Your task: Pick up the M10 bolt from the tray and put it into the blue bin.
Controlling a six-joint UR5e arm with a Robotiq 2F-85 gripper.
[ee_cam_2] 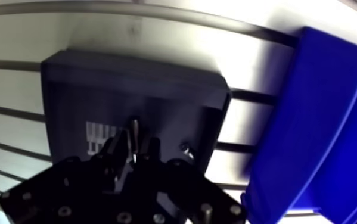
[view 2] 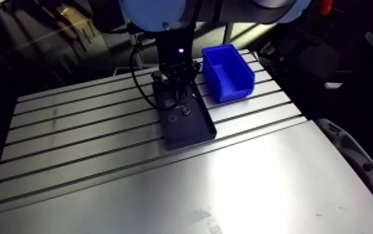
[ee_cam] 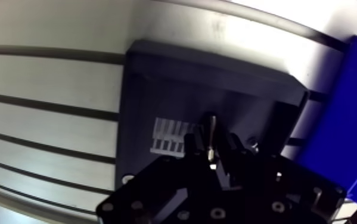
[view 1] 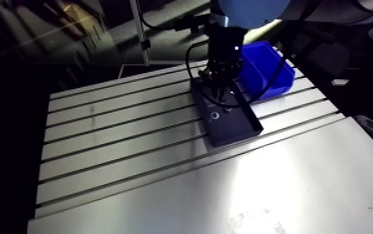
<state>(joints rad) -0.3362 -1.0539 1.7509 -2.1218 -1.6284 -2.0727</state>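
The wrist view shows my gripper (ee_cam: 213, 146) low over the black tray (ee_cam: 157, 77), its two fingers drawn close on a slim metal bolt (ee_cam: 212, 126). The bolt's shank pokes out ahead of the fingertips. I cannot tell whether the bolt still touches the tray floor. The blue bin (ee_cam_2: 329, 119) stands right beside the tray, at the gripper's side. In the arm view the gripper (view 1: 221, 93) hangs over the far half of the tray (view 1: 238, 129), with the bin (view 1: 268, 70) just behind and to the right.
Another small metal part (ee_cam: 253, 143) lies in the tray beside the fingers, and two small round parts (view 1: 215, 116) show near the tray's middle. A pale ribbed patch (ee_cam: 168, 136) marks the tray floor. The slotted table (view 1: 114, 143) stretches left and toward the front.
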